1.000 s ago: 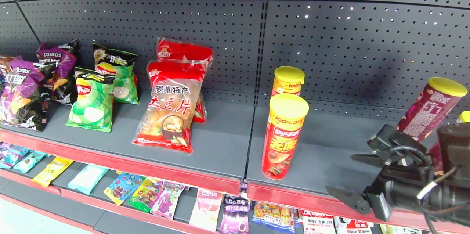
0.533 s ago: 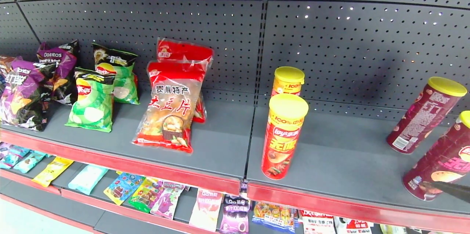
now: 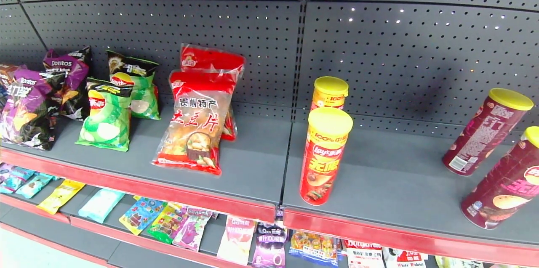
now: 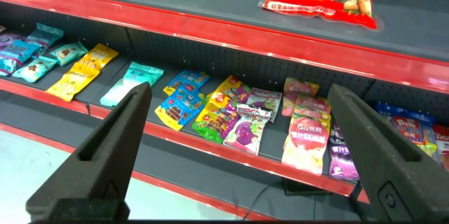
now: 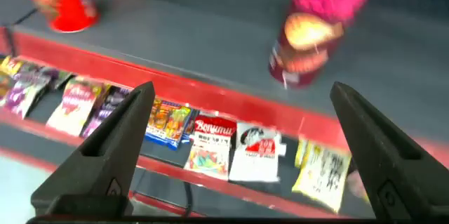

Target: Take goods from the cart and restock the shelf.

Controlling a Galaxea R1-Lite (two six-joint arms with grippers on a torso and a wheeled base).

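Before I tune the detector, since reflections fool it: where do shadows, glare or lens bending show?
Head view: light specks dot the pegboard, a shadow darkens its right panel, its seams curve. Left wrist view: the lower shelf lies shaded at the back. Right wrist view: the maroon can looks washed bright near its lid.

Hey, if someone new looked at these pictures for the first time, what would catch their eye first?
Most likely the two red cans with yellow lids, standing one behind the other near the middle of the shelf. After that, the two maroon cans at the shelf's right end, and the big red bag propped up to the left of the red cans.
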